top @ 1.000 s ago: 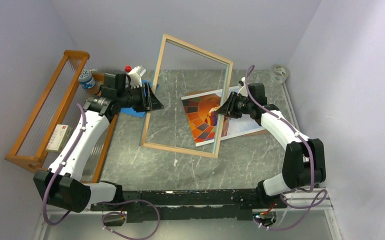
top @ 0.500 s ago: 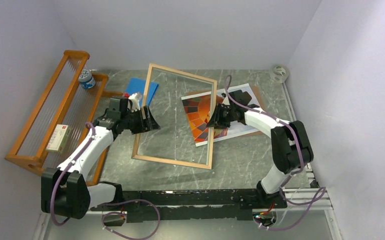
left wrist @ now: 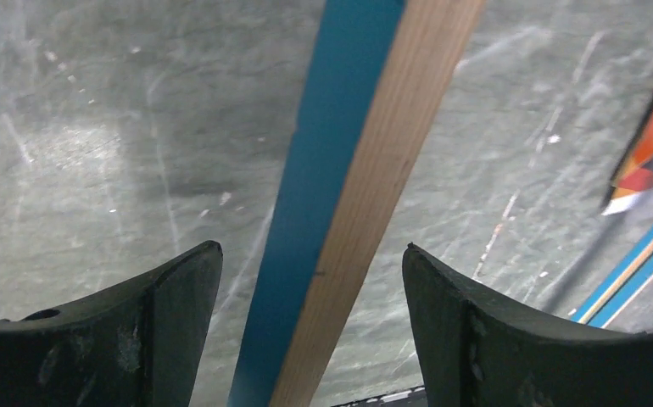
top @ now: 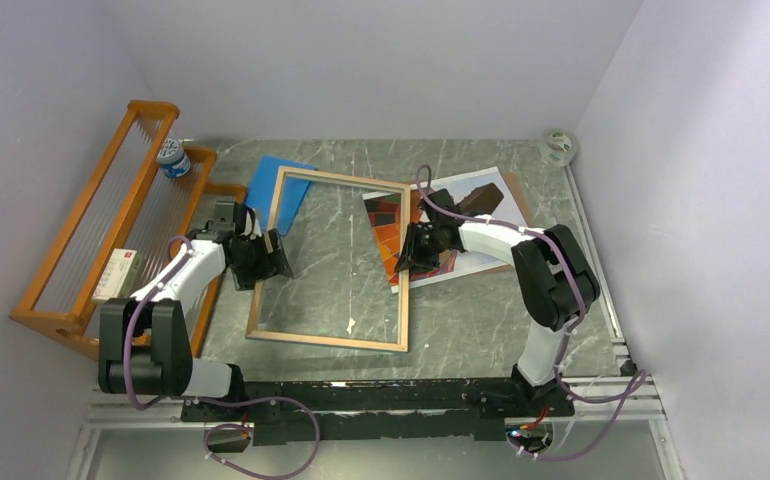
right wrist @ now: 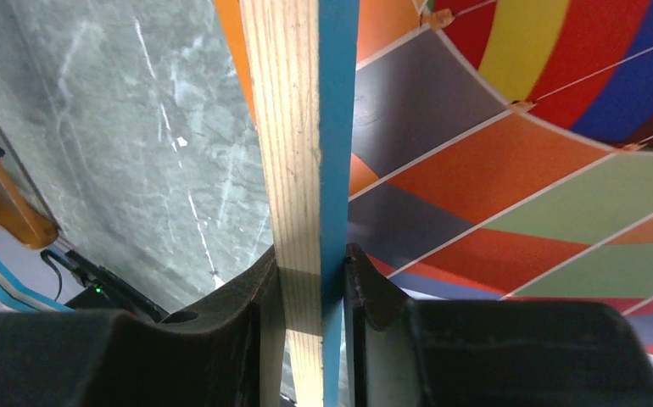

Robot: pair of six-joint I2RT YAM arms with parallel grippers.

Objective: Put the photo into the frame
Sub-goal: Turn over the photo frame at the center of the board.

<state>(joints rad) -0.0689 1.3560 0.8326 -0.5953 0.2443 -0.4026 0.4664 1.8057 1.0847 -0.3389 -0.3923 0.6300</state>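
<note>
Frame (right wrist: 304,127) blue-faced; right hand (right wrist: 310,273) around it

- No word, number or brand can be read in any of the views.
- White carton (top: 115,276) lying on the orange wooden rack (top: 151,108): it bears a red mark and some dark print, too small to make out.
- Blue-and-white container (top: 172,158) at the rack's far end: its patterned label is illegible.
</note>
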